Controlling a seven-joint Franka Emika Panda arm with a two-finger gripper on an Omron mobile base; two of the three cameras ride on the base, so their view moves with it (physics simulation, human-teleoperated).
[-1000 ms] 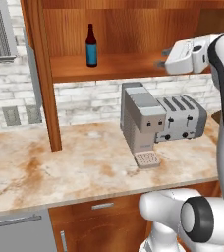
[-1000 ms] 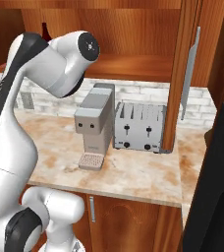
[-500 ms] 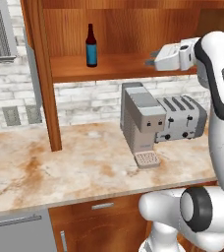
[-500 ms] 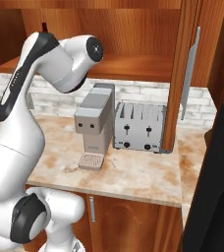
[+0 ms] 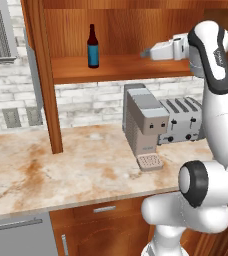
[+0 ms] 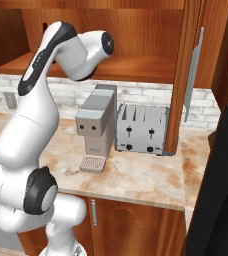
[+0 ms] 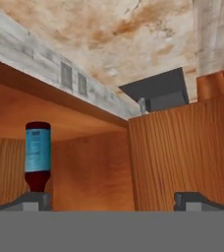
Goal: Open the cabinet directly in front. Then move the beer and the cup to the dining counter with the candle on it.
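The robot's pincer (image 5: 147, 52), jaws spread wide and holding nothing, hangs at shelf height inside the open cabinet (image 5: 121, 25), pointing toward the beer (image 5: 92, 46) from the bottle's right. The beer stands upright on the wooden shelf (image 5: 121, 67), well apart from the pincer, and in the hand view it sits off toward one fingertip (image 7: 33, 201) rather than between the two.

That offset looks like the main hazard: if the pincer goes straight ahead without lining up, a fingertip is likely to strike the tall, narrow bottle and tip it over, or push it toward the shelf's front edge just before it. A fall from there would land on the marble surface (image 5: 61, 170) below. Closing on the slim neck rather than the labelled body could also let the beer swing or slip.

Room around the beer appears generous. To its right the shelf lies bare all the way to the pincer; behind it is the cabinet's back panel; to its left stands the cabinet's upright side wall (image 5: 43, 75), near but not touching. Below and right of the beer, the coffee machine (image 5: 145, 122) and toaster (image 5: 181, 120) stand on the surface, under the arm's likely path out. The cup cannot be made out from any angle here.
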